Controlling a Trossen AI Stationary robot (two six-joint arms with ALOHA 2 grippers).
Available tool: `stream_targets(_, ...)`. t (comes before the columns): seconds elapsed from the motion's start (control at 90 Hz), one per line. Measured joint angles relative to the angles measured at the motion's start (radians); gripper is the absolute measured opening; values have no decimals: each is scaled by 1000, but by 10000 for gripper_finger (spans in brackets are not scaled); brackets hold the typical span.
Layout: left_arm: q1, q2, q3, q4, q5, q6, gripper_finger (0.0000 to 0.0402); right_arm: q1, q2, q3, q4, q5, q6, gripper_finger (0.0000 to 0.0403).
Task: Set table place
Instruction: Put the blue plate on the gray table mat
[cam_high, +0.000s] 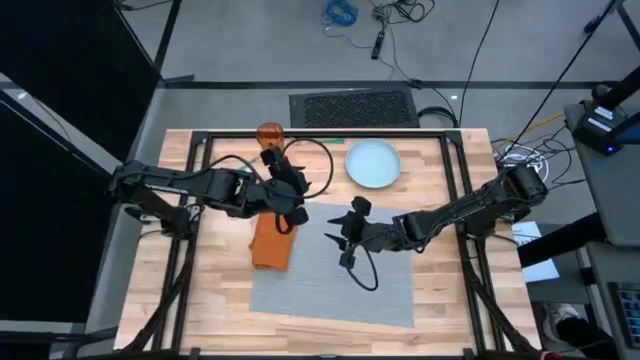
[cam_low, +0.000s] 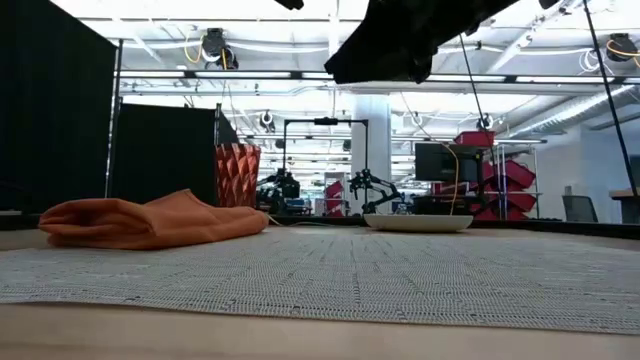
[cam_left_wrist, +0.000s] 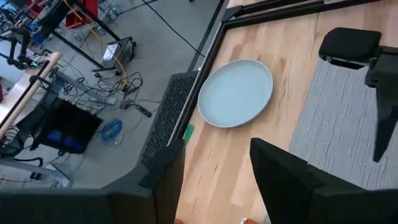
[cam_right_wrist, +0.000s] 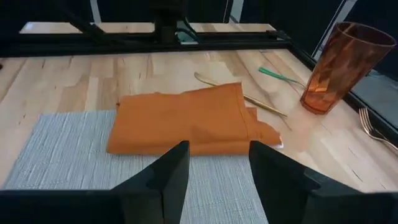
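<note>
Placemat (cam_high: 335, 275), grey and woven, flat at lower centre of the high view on the butcher-block table (cam_high: 445, 310), orange napkin (cam_high: 271, 240) overlapping its left edge. Right gripper (cam_high: 349, 233) above the mat's upper part, fingers parted, nothing held; left gripper (cam_high: 287, 205) over the napkin's top, fingers also spread and empty. Pale blue plate (cam_high: 373, 163) upper centre, orange faceted tumbler (cam_high: 269, 133) upper left.

Overhead looks straight down; low camera skims the placemat (cam_low: 350, 270), sharing napkin (cam_low: 150, 220).
</note>
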Motion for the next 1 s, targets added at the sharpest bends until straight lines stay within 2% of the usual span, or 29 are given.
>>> stream_targets(0.133, 0, 0, 0, 1, 2, 5, 169, 0, 0, 0, 6, 0, -26, 153)
stream_targets(0.189, 3, 0, 0, 11, 16, -47, 169, 0, 0, 0, 13, -22, 9, 153)
stream_targets(0.222, 8, 4, 0, 15, 31, -82, 169, -8, 0, 0, 25, -102, 33, 153)
stream_targets(0.344, 38, 7, 0, -40, 165, -181, 169, -54, 4, 0, 189, -565, 97, 153)
stream_targets(0.4, 46, 7, 0, -93, 208, -190, 169, -68, 3, 2, 187, -689, 121, 153)
stream_targets(0.456, 50, 7, 0, -152, 227, -224, 169, -94, -9, 1, 63, -743, 125, 153)
stream_targets(0.5, 51, 7, 0, -204, 227, -257, 169, -124, -22, 3, -85, -708, 142, 153)
stream_targets(0.589, 50, 7, 0, -304, 225, -321, 169, -197, -40, 26, -453, -459, 190, 153)
stream_targets(0.644, 45, 7, 0, -364, 204, -354, 169, -230, -40, 31, -604, -316, 204, 153)
stream_targets(0.689, 41, 7, 0, -415, 169, -374, 169, -246, -40, 33, -668, -251, 204, 153)
stream_targets(0.744, 36, 7, 0, -479, 108, -399, 169, -257, -40, 39, -681, -209, 198, 153)
stream_targets(0.811, 35, 7, -5, -552, 45, -432, 169, -269, -36, 40, -690, -210, 187, 153)
stream_targets(0.911, 39, 7, -20, -662, 18, -492, 169, -281, -20, 40, -717, -190, 167, 153)
stream_targets(1.0, 37, 7, -41, -734, 15, -537, 169, -294, 11, 65, -797, -124, 148, 153)
